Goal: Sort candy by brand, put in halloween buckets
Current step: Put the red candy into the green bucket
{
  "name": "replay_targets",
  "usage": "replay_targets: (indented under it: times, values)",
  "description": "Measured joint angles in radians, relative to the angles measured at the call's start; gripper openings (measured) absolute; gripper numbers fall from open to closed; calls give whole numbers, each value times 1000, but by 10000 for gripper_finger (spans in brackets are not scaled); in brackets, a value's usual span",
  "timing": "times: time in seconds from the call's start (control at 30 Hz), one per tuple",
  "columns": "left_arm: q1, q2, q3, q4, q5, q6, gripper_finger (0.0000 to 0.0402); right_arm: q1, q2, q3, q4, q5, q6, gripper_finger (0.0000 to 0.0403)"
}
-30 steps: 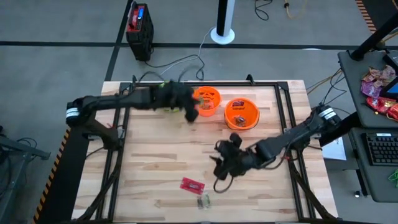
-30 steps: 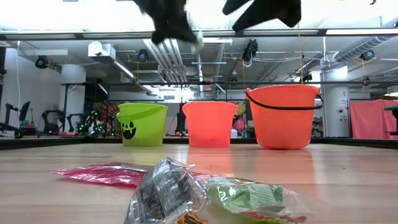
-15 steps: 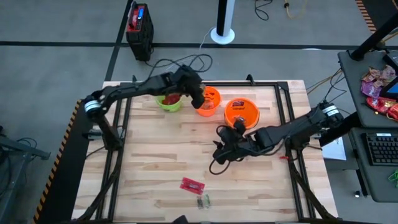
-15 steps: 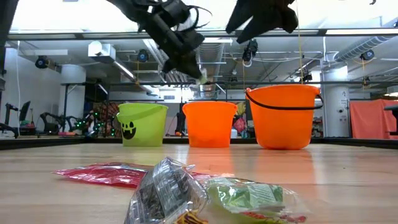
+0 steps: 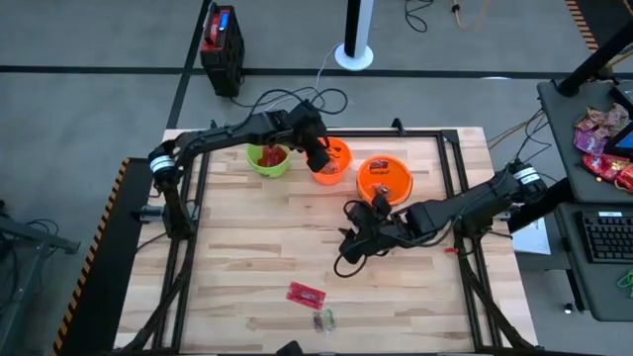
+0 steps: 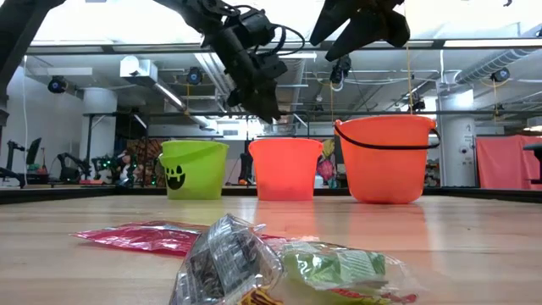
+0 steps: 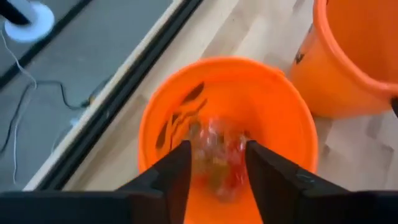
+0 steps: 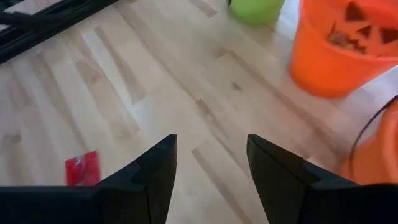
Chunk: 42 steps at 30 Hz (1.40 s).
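Note:
Three halloween buckets stand in a row at the table's far side: lime green, orange jack-o'-lantern and wider orange. My left gripper hangs open over the jack-o'-lantern bucket. A blurred wrapped candy shows loose between its fingers, in the bucket's mouth. My right gripper is open above the middle of the table, with nothing between its fingers. A flat red packet and a green-and-clear wrapped piece lie on the table near the front edge.
A red-and-black boxy unit stands on the floor beyond the table. A side desk at the right holds pink and red crinkly bags and a keyboard. Bare wood lies left of the loose candy.
My left gripper has gone toward the table's far side and down, and now hangs over the jack-o'-lantern bucket. The small piece seen at its fingertips half a second ago now shows loose in the bucket's mouth. My right gripper has shifted slightly toward the far edge.

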Motion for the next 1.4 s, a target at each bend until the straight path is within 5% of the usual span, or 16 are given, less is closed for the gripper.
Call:
replay_targets:
  times: [0.33,0.53,0.67,0.77,0.83,1.4]
  values:
    - [-137,-213,-21,-313,199,-16,170,28,30,0,52,-244,-4,187]
    - [-465,-377,-180,-335,248,-68,164,107,60,-1,48,-238,-20,187]
    - [-742,-413,-327,-156,51,-175,168,165,55,-1,53,-144,2,187]
    - [-893,-384,-413,-12,-126,-259,177,193,46,-1,55,-65,14,187]
    - [-944,-342,-446,57,-158,-295,182,198,45,-1,61,-57,17,187]
    - [-961,82,-388,132,-106,-188,180,196,50,-1,62,-56,27,187]
